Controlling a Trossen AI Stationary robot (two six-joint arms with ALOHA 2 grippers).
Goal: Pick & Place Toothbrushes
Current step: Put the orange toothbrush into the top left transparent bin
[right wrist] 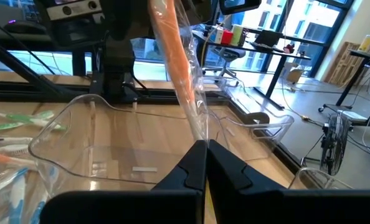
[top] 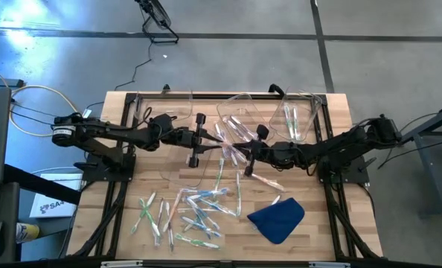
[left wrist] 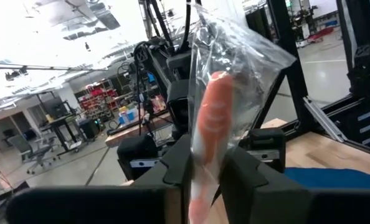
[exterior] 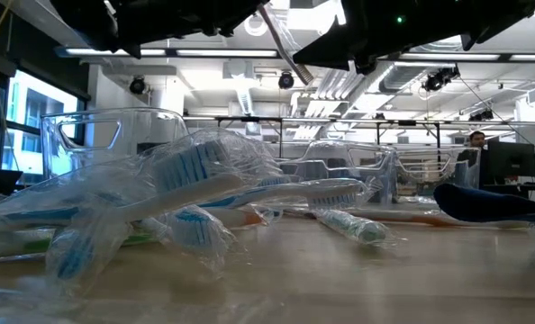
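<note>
above the table's middle we hold one wrapped orange toothbrush between both arms: left gripper clamped on it, right gripper pinching its wrapper. pulling apart could tear the film or drop it.

**Wooden table and what lies on it**

The light wooden table carries a loose scatter of wrapped toothbrushes across its near middle and left. A crumpled blue cloth lies to their right, apart from them. Along the far edge sit clear plastic bins; the rightmost holds a few brushes. One pinkish brush lies near the cloth.
</note>
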